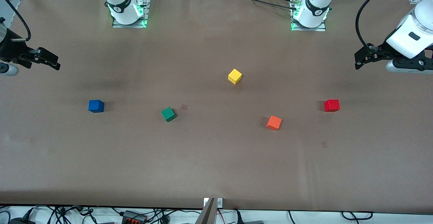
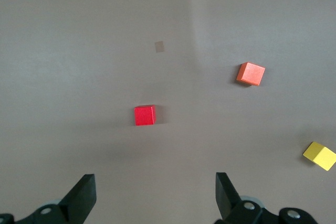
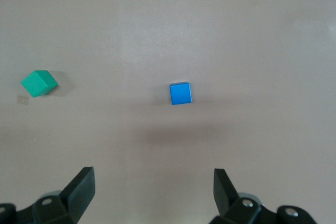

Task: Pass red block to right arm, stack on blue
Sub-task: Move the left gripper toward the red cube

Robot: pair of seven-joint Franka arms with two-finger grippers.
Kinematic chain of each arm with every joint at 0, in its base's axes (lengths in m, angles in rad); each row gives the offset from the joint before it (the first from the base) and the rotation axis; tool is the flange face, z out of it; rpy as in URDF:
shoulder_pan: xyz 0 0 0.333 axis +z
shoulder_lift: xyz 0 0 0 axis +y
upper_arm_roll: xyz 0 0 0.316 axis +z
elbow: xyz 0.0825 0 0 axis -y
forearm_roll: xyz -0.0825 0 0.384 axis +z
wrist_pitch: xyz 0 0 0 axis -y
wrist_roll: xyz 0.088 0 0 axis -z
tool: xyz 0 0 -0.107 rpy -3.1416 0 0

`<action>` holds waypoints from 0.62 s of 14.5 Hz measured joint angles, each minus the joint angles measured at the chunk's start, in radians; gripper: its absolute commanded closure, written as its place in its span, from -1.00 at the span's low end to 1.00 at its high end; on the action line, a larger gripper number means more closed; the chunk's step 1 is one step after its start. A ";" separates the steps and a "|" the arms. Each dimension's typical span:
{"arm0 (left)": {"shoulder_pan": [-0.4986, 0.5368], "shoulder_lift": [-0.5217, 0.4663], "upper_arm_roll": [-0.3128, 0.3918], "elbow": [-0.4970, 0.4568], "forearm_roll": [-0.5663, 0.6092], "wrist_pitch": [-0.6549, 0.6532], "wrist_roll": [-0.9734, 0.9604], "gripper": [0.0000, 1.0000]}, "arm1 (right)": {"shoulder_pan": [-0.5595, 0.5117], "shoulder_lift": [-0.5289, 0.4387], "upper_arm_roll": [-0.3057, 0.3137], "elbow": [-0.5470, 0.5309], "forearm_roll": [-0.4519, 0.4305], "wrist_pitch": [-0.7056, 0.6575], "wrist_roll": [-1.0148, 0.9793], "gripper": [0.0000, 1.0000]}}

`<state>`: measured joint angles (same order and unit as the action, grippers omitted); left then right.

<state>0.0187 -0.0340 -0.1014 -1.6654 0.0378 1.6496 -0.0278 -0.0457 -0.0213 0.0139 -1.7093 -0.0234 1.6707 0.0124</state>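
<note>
The red block (image 1: 332, 105) sits on the brown table toward the left arm's end; it also shows in the left wrist view (image 2: 145, 115). The blue cube (image 1: 96, 106) sits toward the right arm's end and shows in the right wrist view (image 3: 180, 93). My left gripper (image 1: 359, 61) hangs open and empty above the table near the left arm's end, apart from the red block; its own view shows it wide open (image 2: 156, 198). My right gripper (image 1: 54, 64) hangs open and empty above the right arm's end, apart from the blue cube, wide open in its own view (image 3: 154, 192).
A green cube (image 1: 168, 114) lies between the blue cube and the table's middle. An orange cube (image 1: 274, 122) lies beside the red block, nearer the front camera. A yellow cube (image 1: 234, 76) sits near the middle, farther from the front camera. The arm bases stand along the table's edge farthest from that camera.
</note>
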 measured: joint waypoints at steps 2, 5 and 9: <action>0.000 0.000 0.000 0.000 0.000 0.000 0.000 -1.00 | 0.000 -0.001 0.000 0.000 0.000 0.000 0.000 -1.00; 0.000 0.000 0.000 0.000 0.000 0.000 0.000 -1.00 | 0.000 -0.001 0.000 0.000 0.000 -0.003 0.000 -1.00; 0.000 0.001 0.000 0.004 0.000 -0.010 0.000 -1.00 | -0.005 -0.002 -0.001 0.000 0.000 -0.042 0.000 -1.00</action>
<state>0.0187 -0.0333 -0.1014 -1.6614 0.0378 1.6395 -0.0277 -0.0506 -0.0233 0.0127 -1.7092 -0.0234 1.6291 0.0124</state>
